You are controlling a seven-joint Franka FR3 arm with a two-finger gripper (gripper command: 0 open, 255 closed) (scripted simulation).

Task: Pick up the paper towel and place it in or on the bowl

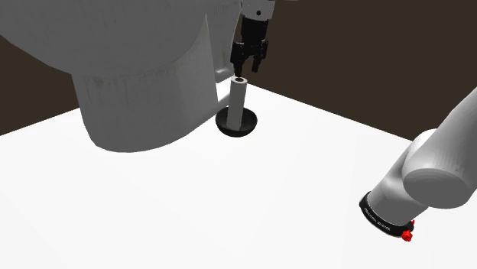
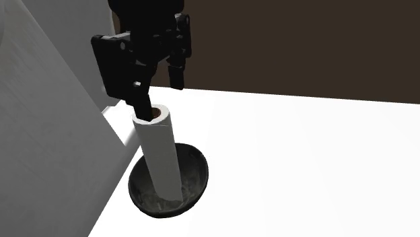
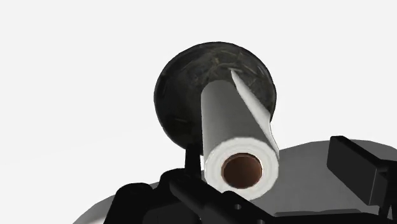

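We see a white paper towel roll (image 2: 160, 155) standing nearly upright inside a dark bowl (image 2: 198, 178) on the white table (image 1: 306, 168). The black pincer (image 2: 160, 94) hovers at twelve o'clock above it, released and grasping nothing. We judge the roll light, soft and crushable, best taken gently across its upper sides.

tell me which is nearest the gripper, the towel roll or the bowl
The paper towel roll: its brown-cored top sits just under the open gripper; the dark bowl holds its base further down.
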